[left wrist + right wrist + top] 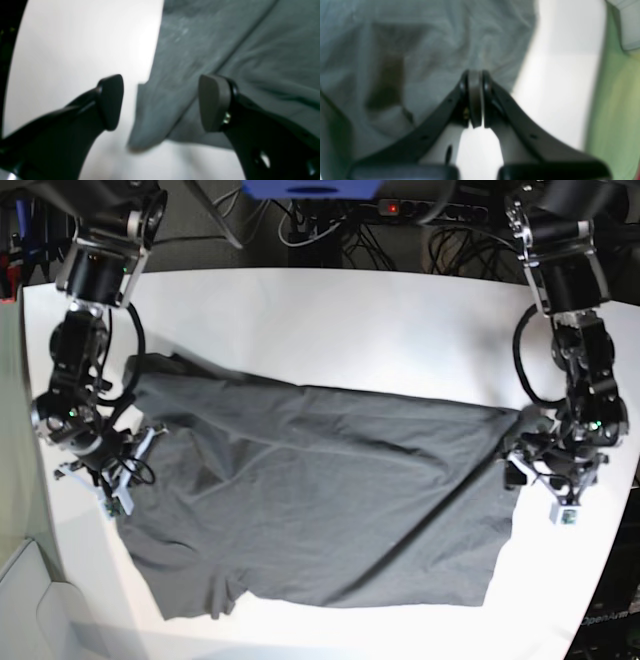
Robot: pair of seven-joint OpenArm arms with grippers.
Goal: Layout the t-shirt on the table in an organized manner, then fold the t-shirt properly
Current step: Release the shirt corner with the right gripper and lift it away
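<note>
Right gripper [475, 100] clamps shut at the t-shirt [320, 500] edge — grip on cloth unclear — while left gripper [161, 102] gapes wide over the hem on the table [330, 320].

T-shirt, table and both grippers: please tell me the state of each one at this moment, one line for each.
t-shirt: spread out on the table, not folded, with wrinkles; one edge turned up near the left gripper.
table: bare at the far side, the shirt covers its middle.
left gripper: open, jaws on either side of the shirt's edge, nothing held.
right gripper: shut, jaws together at the shirt's edge; whether fabric is pinched cannot be seen.
</note>
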